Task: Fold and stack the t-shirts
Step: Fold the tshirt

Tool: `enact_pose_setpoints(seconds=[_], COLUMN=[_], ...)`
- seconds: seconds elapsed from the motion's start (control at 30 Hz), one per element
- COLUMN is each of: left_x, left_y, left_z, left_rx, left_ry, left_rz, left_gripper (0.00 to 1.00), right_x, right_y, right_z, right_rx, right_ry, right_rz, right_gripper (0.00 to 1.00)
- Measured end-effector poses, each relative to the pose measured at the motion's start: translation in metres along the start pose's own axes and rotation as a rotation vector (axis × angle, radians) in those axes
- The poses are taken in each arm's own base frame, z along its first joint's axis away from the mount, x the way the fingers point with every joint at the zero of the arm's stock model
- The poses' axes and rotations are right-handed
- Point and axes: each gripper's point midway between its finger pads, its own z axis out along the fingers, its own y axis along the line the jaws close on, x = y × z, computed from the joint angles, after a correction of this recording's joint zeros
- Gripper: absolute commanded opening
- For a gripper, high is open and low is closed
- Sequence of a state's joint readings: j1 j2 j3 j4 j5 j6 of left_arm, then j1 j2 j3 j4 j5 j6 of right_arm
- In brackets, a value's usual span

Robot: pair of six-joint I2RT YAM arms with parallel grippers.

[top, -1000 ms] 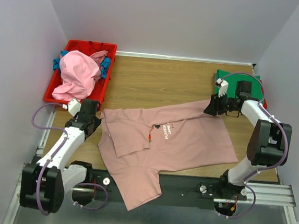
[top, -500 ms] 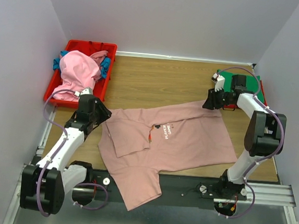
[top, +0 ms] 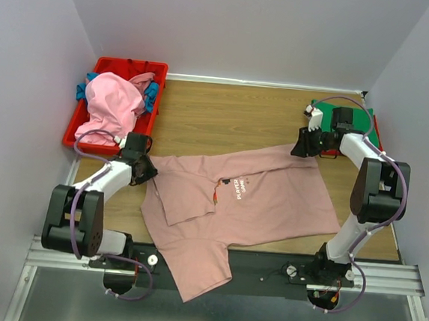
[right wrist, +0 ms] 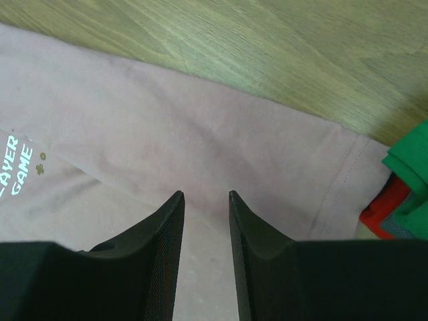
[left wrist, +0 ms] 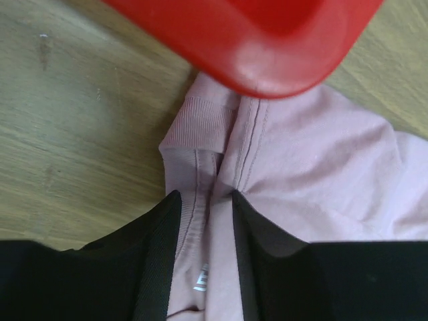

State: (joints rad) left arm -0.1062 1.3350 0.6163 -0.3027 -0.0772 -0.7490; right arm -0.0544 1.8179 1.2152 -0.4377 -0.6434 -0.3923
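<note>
Left gripper (left wrist: 204,197) and right gripper (right wrist: 205,195), both part-open and empty, should be lowered onto dusty-pink t-shirt (top: 271,203) edges, then closed together.

Bright, even overhead light; soft shadows; glare on red bin (left wrist: 261,65); wrist views slightly soft.

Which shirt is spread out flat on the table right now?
The dusty-pink tee with white lettering. The brighter pink one is bunched in the red bin, and the green one lies at the far right.
</note>
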Motion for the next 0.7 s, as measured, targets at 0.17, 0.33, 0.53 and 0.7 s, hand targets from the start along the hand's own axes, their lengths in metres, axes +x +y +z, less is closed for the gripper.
enact_pose_setpoints(seconds=[0.17,0.33,0.53,0.7], left_x=[-0.006,-0.007,0.003,0.003], left_y=[-0.005,-0.005,0.006,0.016], left_z=[0.009,0.009,-0.005,-0.021], left_rx=[-0.037,-0.04,-0.074,-0.087], left_ry=[0.018,0.02,0.051,0.047], left_rz=[-0.012,-0.025,-0.033,-0.055], left_gripper=[0.12,0.09,0.08,0.08], right_x=[0.0,0.0,-0.001,-0.001], right_y=[0.0,0.0,0.0,0.0], right_z=[0.0,0.0,-0.001,-0.001], right_rx=[0.0,0.0,0.0,0.001], right_ry=[0.0,0.0,-0.002,-0.002], right_rz=[0.0,0.0,-0.001,-0.001], right_gripper=[0.4,0.4,0.4,0.4])
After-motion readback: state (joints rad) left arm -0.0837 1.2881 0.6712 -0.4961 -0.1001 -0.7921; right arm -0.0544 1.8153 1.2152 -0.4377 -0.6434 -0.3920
